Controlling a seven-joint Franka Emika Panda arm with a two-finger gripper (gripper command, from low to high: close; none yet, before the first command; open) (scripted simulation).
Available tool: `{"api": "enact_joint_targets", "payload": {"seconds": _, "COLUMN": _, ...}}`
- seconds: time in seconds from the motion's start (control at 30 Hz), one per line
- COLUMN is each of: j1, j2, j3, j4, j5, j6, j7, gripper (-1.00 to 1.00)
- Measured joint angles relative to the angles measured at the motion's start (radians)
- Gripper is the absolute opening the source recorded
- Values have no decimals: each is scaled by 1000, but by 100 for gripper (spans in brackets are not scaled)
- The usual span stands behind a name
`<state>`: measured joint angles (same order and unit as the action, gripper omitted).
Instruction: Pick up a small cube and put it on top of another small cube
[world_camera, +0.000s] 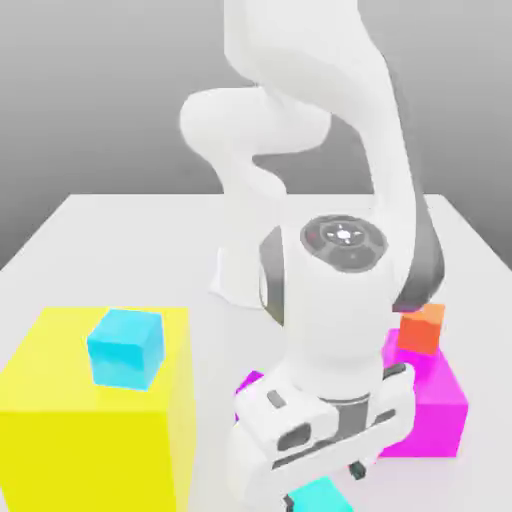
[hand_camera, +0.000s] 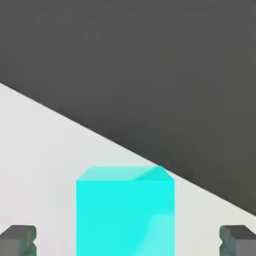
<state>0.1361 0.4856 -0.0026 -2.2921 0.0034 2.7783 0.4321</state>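
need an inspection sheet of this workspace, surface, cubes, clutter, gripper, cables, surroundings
Surface: plain white tabletop, no marks seen
Job's things: small plain turquoise cube on the tabletop, between the open jaws; small plain sky-blue cube on top of the big yellow block
Clutter: small orange cube on a big magenta block; another magenta thing, mostly hidden behind the hand
Gripper: white two-finger gripper, jaws open, one on each side of the turquoise cube, not touching it
Cables: nothing seen
Surroundings: plain grey backdrop behind the white robot arm
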Motion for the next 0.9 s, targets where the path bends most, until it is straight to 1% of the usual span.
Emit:
{"api": "enact_joint_targets", "payload": {"seconds": 0.23, "j1": 0, "j2": 4, "j3": 1, "j4": 1, "j5": -1, "j6": 2, "j7": 1, "gripper": -100}}
{"api": "enact_joint_targets", "payload": {"seconds": 0.37, "j1": -1, "j2": -117, "j3": 1, "j4": -24, "j5": -2, "j6": -95, "j7": 1, "gripper": -100}}
{"api": "enact_joint_targets", "payload": {"seconds": 0.4, "j1": -9, "j2": -145, "j3": 8, "j4": -14, "j5": 18, "j6": -115, "j7": -1, "gripper": -100}}
{"api": "enact_joint_targets", "payload": {"seconds": 0.53, "j1": -45, "j2": -277, "j3": -31, "j4": 32, "j5": 72, "j6": -269, "j7": 84, "gripper": -100}}
{"api": "enact_joint_targets", "payload": {"seconds": 0.7, "j1": -133, "j2": -448, "j3": -88, "j4": 93, "j5": 90, "j6": -485, "j7": 253, "gripper": -100}}
{"api": "enact_joint_targets", "payload": {"seconds": 0.83, "j1": -213, "j2": -582, "j3": -108, "j4": 133, "j5": 67, "j6": -659, "j7": 412, "gripper": -100}}
{"api": "enact_joint_targets", "payload": {"seconds": 0.9, "j1": -242, "j2": -625, "j3": -116, "j4": 128, "j5": 19, "j6": -727, "j7": 492, "gripper": -100}}
